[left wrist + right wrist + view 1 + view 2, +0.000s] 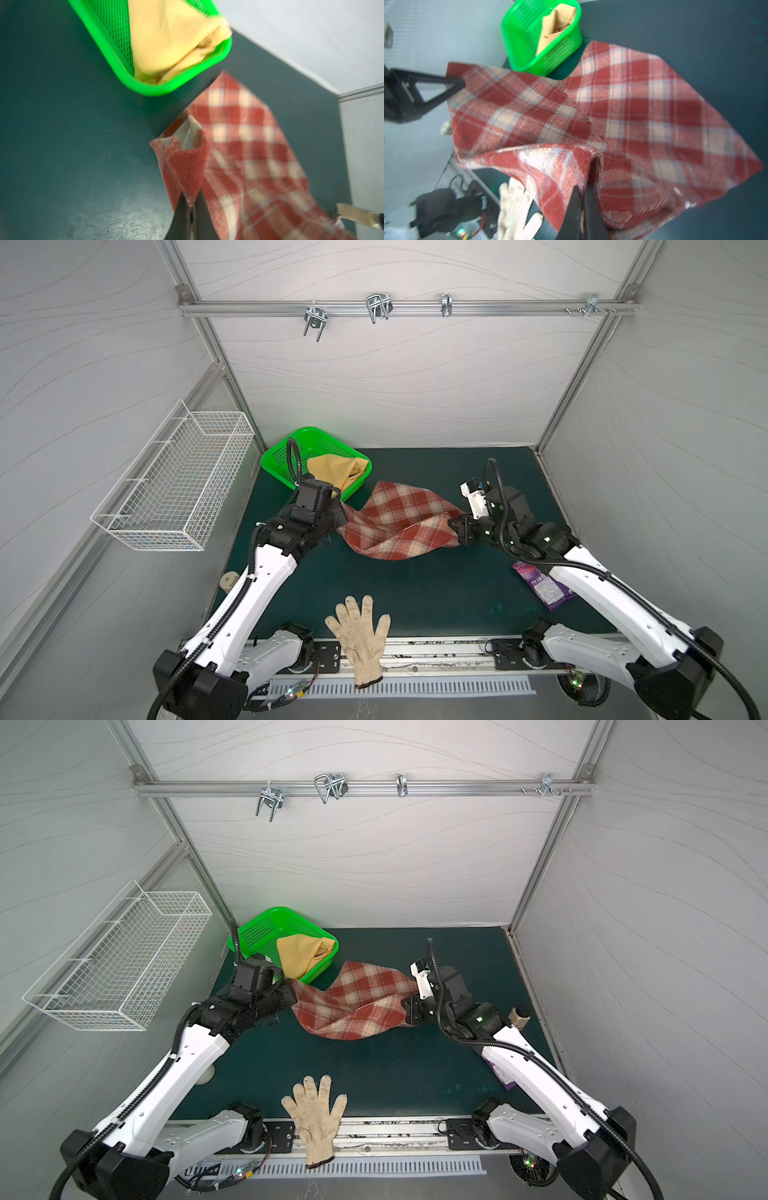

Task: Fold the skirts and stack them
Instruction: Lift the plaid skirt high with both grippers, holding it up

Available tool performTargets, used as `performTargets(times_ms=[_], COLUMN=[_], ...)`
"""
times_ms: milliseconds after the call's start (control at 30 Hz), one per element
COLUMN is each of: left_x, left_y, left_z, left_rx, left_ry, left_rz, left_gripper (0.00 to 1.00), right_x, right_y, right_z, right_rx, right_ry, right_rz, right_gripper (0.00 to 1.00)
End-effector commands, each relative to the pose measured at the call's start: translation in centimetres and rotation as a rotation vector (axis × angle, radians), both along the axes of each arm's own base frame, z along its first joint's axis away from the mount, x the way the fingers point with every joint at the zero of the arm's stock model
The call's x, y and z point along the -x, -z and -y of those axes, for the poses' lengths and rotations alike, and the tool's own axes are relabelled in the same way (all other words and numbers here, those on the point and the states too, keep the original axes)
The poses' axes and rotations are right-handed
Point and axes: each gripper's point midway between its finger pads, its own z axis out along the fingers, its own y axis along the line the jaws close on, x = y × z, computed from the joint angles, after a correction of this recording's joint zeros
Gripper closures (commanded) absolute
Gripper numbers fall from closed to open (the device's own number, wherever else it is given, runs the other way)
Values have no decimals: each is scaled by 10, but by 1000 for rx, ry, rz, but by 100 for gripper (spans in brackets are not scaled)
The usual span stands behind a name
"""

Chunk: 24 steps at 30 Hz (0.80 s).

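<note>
Knitted glove (360,639) at near edge; purple packet (544,589) partly under right arm, both clear of cloth. Midway: plaid skirt (399,522) strung between left gripper (462,84) and right gripper (584,191), each clenched on a corner, middle sagging. Keep tension even, lay flat before folding; judged early in task. Far left: yellow skirt (332,472) bunched in green basket (291,435), just beside plaid's far edge; snag risk.

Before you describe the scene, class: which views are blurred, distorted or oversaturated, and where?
Left wrist view: the plaid skirt and green basket are smeared throughout. Right wrist view: the plaid weave is fairly sharp, the glove soft. Both top views: sharp, but the wide lens splays the corner posts and the basket's green glows oversaturated.
</note>
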Motion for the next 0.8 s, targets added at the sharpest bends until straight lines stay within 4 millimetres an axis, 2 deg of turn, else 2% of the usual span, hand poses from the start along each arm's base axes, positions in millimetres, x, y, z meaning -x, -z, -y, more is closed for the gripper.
performTargets(times_ms=[0,100,167,300,367,467,600,700,767], left_x=[-3,-23,-41,-86,-103,-134,-174,-190,-191], left_y=[-47,-73,-91,-132,-161,-189,-208,-217,-223], left_z=[4,20,32,64,79,103,127,135,134], left_rx=[4,28,45,111,121,129,196,260,277], left_ry=[48,106,139,207,230,261,278,279,275], left_rz=[77,103,120,159,207,244,298,355,386], left_gripper=[99,100,100,100,100,100,100,100,100], right_x=[14,8,-5,-48,-72,-107,-143,-165,-173], right_y=[-48,-77,-94,-132,-146,-160,-184,-204,-223], right_z=[6,11,14,26,36,49,60,61,61], right_rx=[-67,-66,-64,-144,-158,-190,-206,-205,-208], right_ry=[5,23,42,103,142,186,233,248,252], right_rz=[65,124,144,148,158,142,167,185,213], right_gripper=[100,100,100,100,100,100,100,100,100])
